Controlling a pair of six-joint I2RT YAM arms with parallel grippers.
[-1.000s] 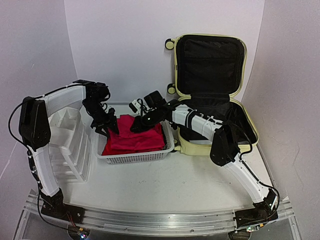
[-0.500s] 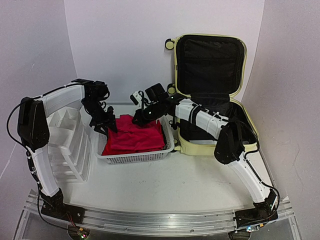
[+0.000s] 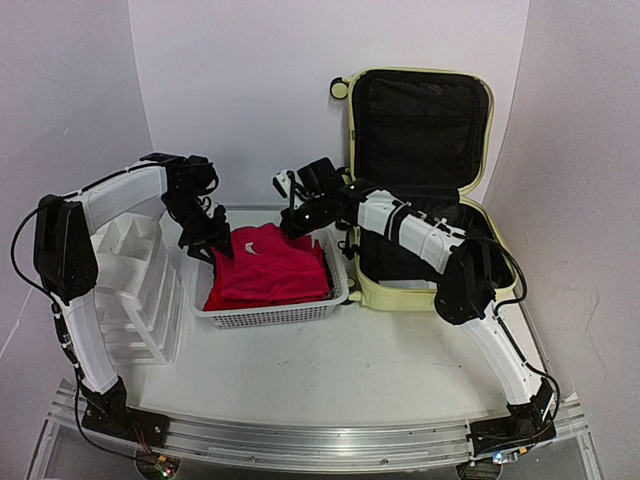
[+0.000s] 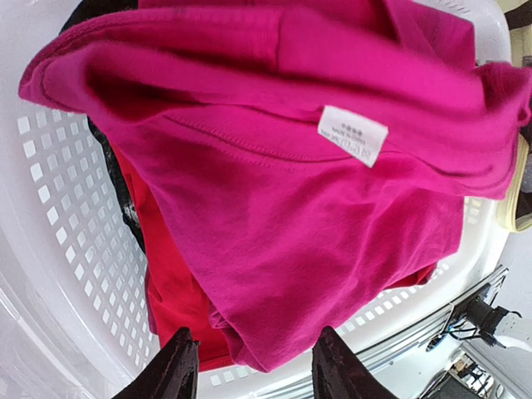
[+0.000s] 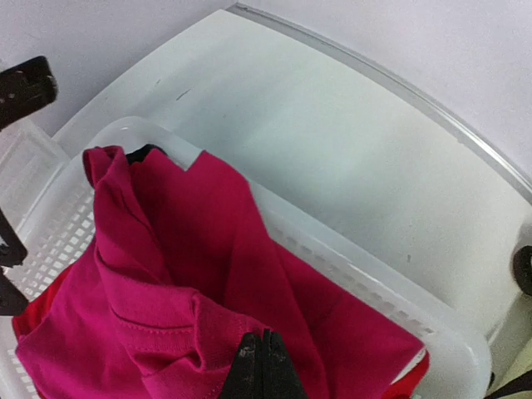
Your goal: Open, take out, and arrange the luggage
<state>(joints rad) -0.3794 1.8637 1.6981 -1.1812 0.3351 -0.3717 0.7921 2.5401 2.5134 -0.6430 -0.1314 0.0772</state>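
Currently doing: arranging stage, by my read. The pink shirt (image 3: 275, 265) is going into the white mesh basket (image 3: 270, 315), on top of a red garment (image 4: 170, 291).
Luggage: the luggage (image 3: 420, 130) sits rear right on the surface (image 3: 350, 370), just beside the basket's right end. Lid upright vs back wall, black lining showing. Lower half partly hidden by the arm, so contents unclear.
Right tool: right tool (image 5: 259, 337) jaws fully closed, pinching a fold of pink shirt; cloth puckers at the tips.
Left tool: left tool (image 4: 255, 332) abt half open over the basket's left rear corner. Nothing gripped, far as I can see; shirt lies just beyond the fingers.
Do it well: bring the pinch down inside the rim before letting go, so no edge drapes over the basket wall.
Left assist: could take the collar side, nr the white label (image 4: 352, 135), & pull flat to stop bunching.
Watch: thin cloth may cling on release, so lift off straight & slow. Keep tips out of the mesh.
Nearby: drawer organiser (image 3: 135, 265) just left of basket; touching or not, can't tell.
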